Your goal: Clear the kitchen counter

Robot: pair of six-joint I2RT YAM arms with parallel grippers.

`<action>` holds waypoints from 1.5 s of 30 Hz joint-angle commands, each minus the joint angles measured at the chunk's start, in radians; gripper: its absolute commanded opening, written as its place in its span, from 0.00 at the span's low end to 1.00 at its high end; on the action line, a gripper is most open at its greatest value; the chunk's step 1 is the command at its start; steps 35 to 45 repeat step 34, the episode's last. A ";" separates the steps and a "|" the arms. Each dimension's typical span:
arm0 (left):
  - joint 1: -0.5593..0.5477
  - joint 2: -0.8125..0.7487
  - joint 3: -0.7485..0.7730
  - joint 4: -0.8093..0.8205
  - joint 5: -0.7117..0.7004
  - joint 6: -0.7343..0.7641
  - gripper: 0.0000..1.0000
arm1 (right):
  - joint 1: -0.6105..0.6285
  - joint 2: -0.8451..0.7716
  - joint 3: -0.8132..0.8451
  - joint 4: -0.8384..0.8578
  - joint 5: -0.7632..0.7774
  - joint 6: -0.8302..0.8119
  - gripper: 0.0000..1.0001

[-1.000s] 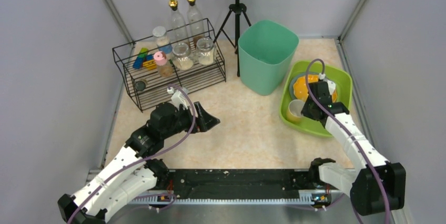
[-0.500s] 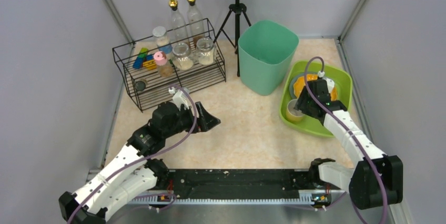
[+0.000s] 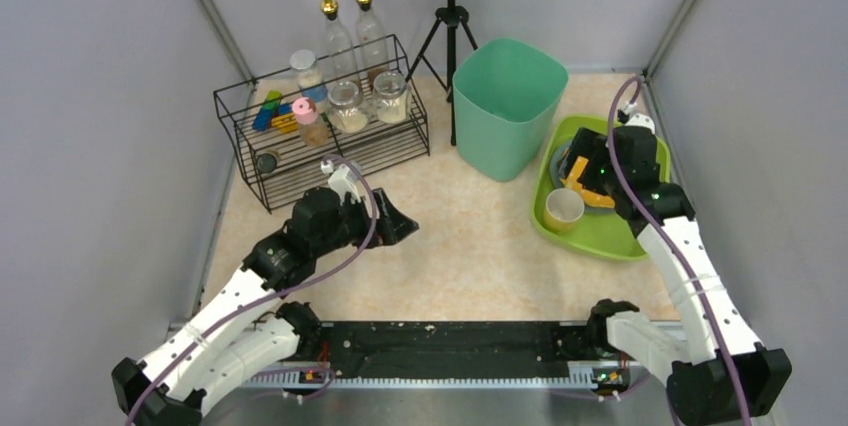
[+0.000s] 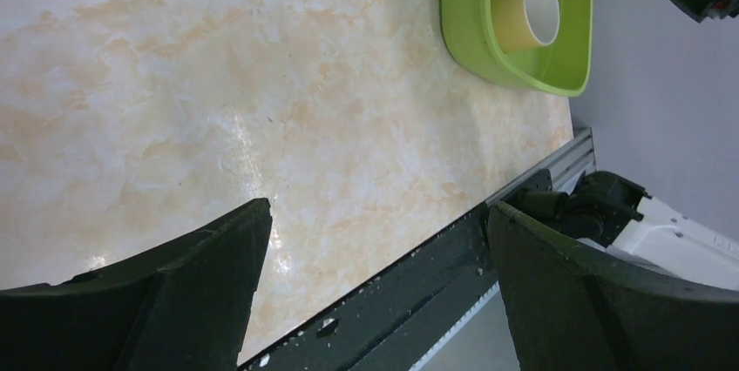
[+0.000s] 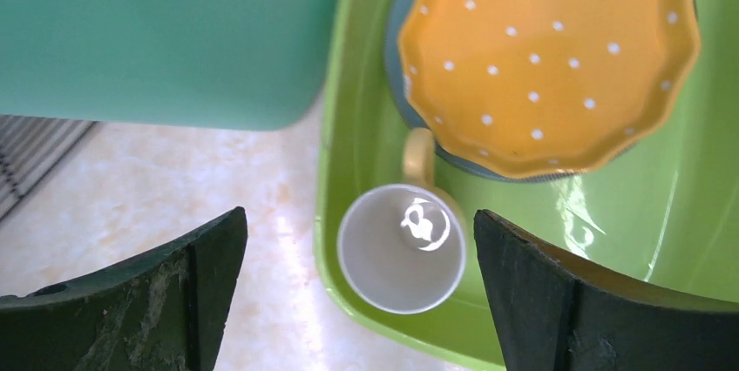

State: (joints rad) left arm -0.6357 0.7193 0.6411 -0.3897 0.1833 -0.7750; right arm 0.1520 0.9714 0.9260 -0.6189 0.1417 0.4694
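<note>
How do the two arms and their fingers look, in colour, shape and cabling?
The left arm and the right arm have white shells between black joints. A thin purple cable runs along each. The left gripper and the right gripper are black, each with two broad, wedge-shaped matte fingers; the right ones show pale scuffs.

Grey walls, blk tripod at back
</note>
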 commanded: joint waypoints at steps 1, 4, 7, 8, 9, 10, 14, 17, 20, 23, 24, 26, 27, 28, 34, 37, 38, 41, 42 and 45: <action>0.001 0.014 0.112 -0.038 -0.099 0.049 0.99 | 0.005 -0.022 0.118 0.002 -0.120 -0.055 0.99; 0.002 0.028 0.167 -0.075 -0.143 0.087 0.99 | 0.035 -0.020 0.161 0.044 -0.178 -0.057 0.99; 0.001 0.044 0.212 -0.100 -0.174 0.123 0.99 | 0.101 -0.032 0.171 0.133 -0.202 -0.049 0.99; 0.002 0.052 0.228 -0.108 -0.173 0.136 0.99 | 0.136 -0.032 0.180 0.157 -0.186 -0.056 0.99; 0.001 0.060 0.242 -0.117 -0.205 0.146 0.99 | 0.175 -0.029 0.189 0.176 -0.163 -0.066 0.99; 0.003 0.068 0.260 -0.128 -0.216 0.153 0.99 | 0.213 -0.024 0.199 0.194 -0.149 -0.075 0.99; 0.001 0.098 0.332 -0.154 -0.228 0.179 0.99 | 0.324 0.013 0.246 0.242 -0.077 -0.100 0.99; 0.002 0.117 0.376 -0.157 -0.219 0.203 0.99 | 0.376 0.045 0.269 0.269 -0.088 -0.098 0.99; 0.002 0.135 0.418 -0.170 -0.223 0.223 0.99 | 0.418 0.056 0.265 0.306 -0.098 -0.095 0.99; 0.002 0.152 0.455 -0.194 -0.235 0.240 0.99 | 0.470 0.056 0.256 0.337 -0.088 -0.096 0.99; 0.001 0.156 0.464 -0.201 -0.241 0.242 0.99 | 0.482 0.058 0.254 0.343 -0.082 -0.099 0.99; 0.002 0.161 0.488 -0.216 -0.248 0.246 0.99 | 0.498 0.064 0.249 0.350 -0.077 -0.098 0.99; 0.002 0.162 0.494 -0.221 -0.250 0.246 0.99 | 0.505 0.067 0.248 0.354 -0.077 -0.095 0.99; 0.001 0.161 0.501 -0.225 -0.251 0.246 0.99 | 0.513 0.070 0.246 0.360 -0.078 -0.096 0.99; 0.002 0.141 0.508 -0.237 -0.276 0.243 0.99 | 0.599 0.113 0.267 0.358 -0.051 -0.136 0.99; 0.002 0.141 0.508 -0.237 -0.276 0.243 0.99 | 0.599 0.113 0.267 0.358 -0.051 -0.136 0.99; 0.002 0.141 0.508 -0.237 -0.276 0.243 0.99 | 0.599 0.113 0.267 0.358 -0.051 -0.136 0.99; 0.002 0.141 0.508 -0.237 -0.276 0.243 0.99 | 0.599 0.113 0.267 0.358 -0.051 -0.136 0.99; 0.002 0.141 0.508 -0.237 -0.276 0.243 0.99 | 0.599 0.113 0.267 0.358 -0.051 -0.136 0.99; 0.002 0.141 0.508 -0.237 -0.276 0.243 0.99 | 0.599 0.113 0.267 0.358 -0.051 -0.136 0.99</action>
